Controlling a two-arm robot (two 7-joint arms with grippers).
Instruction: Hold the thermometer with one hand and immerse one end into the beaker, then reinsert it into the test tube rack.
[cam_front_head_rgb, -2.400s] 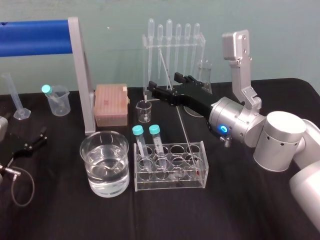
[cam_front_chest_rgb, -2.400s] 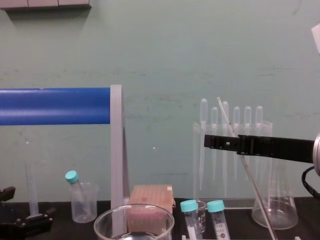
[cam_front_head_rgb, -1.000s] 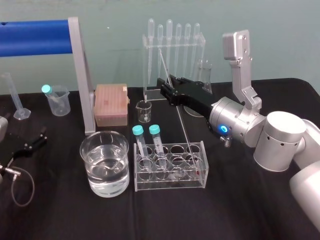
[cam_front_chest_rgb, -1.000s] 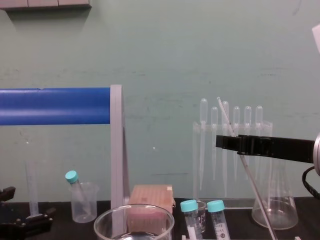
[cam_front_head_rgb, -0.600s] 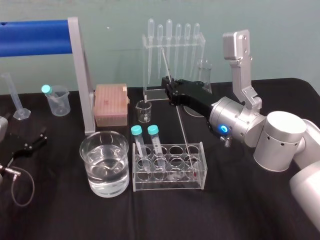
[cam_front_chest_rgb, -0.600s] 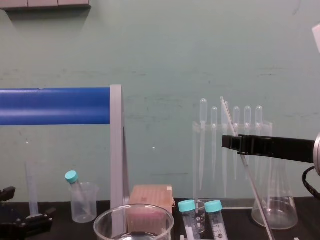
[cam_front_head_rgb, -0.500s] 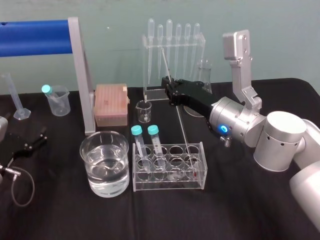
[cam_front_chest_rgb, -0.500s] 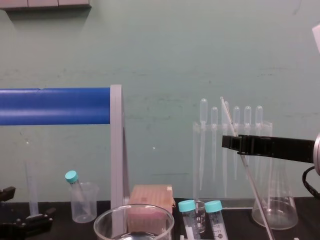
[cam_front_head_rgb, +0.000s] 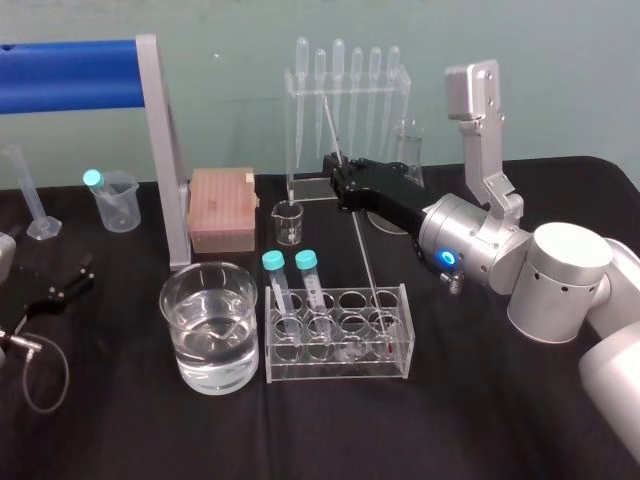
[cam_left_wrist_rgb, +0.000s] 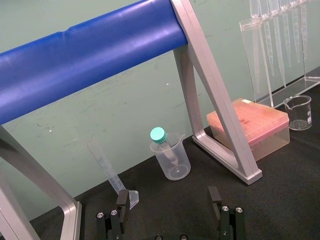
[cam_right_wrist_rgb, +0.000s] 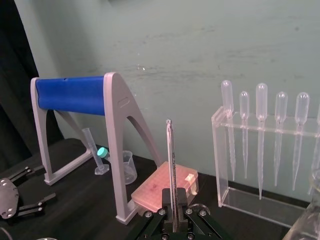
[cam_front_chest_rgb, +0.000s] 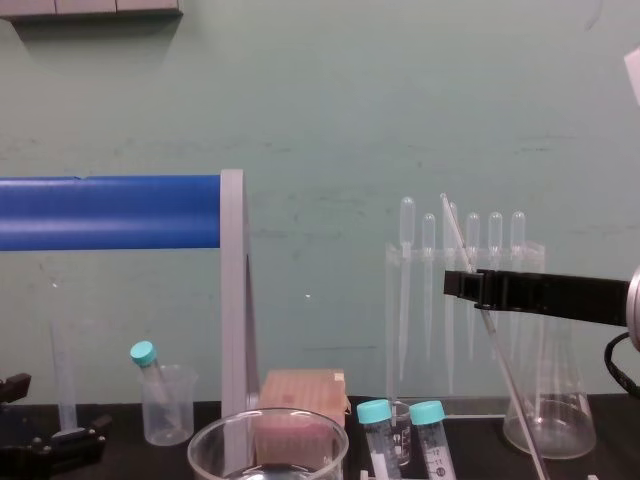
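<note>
Starting nearest me, the left gripper (cam_left_wrist_rgb: 167, 194) lies parked on the desk (cam_front_head_rgb: 120, 430), jaws apart and empty. The beaker (cam_front_head_rgb: 210, 325) stands just left of the test tube rack (cam_front_head_rgb: 340, 368). The thermometer (cam_front_head_rgb: 365, 255) leans from the rack's right end. I judge the right gripper (cam_front_head_rgb: 342, 185), jaws closed on its upper stem, is placed to lift it.

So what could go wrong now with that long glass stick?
The right gripper pinches the thin glass thermometer while its tip sits in the test tube rack; moving sideways might snap it or drag the rack. Swinging toward the beaker, it could bump the two capped tubes between. The left gripper lies parked at the left.
</note>
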